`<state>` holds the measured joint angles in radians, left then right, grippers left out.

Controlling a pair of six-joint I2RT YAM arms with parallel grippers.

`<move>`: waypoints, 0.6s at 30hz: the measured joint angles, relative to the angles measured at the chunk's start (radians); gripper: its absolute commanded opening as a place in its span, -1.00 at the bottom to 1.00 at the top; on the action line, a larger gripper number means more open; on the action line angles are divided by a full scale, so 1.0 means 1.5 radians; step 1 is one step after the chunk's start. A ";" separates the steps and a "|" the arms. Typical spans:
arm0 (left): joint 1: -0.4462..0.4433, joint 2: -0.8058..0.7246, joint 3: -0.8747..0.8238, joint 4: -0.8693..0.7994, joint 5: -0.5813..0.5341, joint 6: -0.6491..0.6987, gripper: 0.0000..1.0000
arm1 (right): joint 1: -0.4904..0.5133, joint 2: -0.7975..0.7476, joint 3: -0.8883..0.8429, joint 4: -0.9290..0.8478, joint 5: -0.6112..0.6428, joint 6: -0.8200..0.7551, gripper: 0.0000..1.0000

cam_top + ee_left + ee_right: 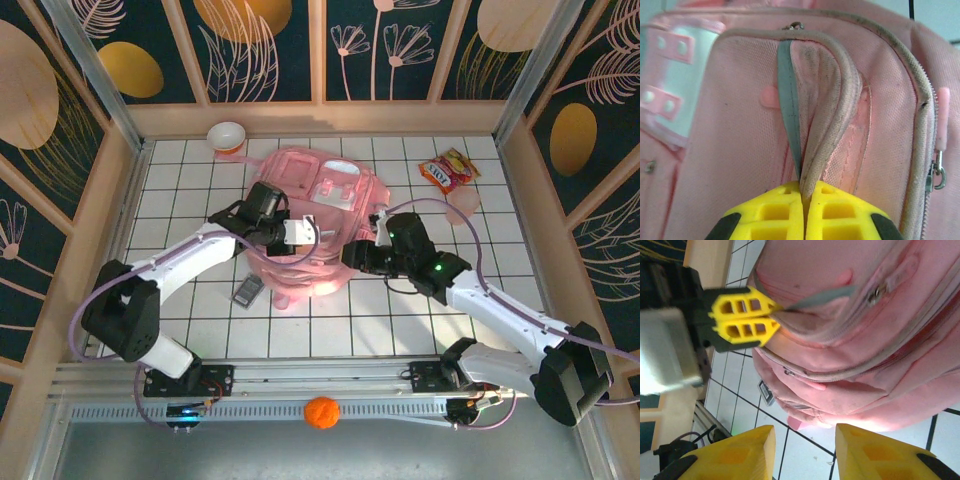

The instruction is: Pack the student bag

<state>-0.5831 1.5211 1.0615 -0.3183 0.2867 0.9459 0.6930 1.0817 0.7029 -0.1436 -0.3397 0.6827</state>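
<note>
Pink student bag (740, 150) pinched by left claw (804, 200) (right claw (805, 434) spread)

1. The surface (180, 200) is a white tiled top with dark grid lines and a pale wooden rim.
2. The student bag (330, 190) lies at the centre of the frame.
3. A white and pink bowl (227, 137) stands at the upper left.
4. A red and yellow snack packet (448, 170) lies at the upper right, with a pale pink round thing (463, 205), perhaps a lid, just below it.
5. A small dark flat object (247, 292) lies just to the lower left of the bag.
</note>
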 measured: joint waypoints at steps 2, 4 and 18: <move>0.001 -0.018 0.011 0.000 0.010 -0.026 -1.00 | 0.018 0.006 0.000 0.004 0.006 -0.008 -0.27; 0.001 -0.026 0.026 0.000 0.020 -0.054 -1.00 | 0.038 0.020 0.004 0.004 0.017 -0.018 -0.26; 0.005 -0.027 0.054 -0.011 0.049 -0.121 -1.00 | 0.067 0.122 0.052 0.020 0.068 -0.089 -0.18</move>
<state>-0.5762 1.4811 1.1427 -0.3347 0.3599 0.7650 0.7940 1.2648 0.7803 -0.1143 -0.2371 0.5491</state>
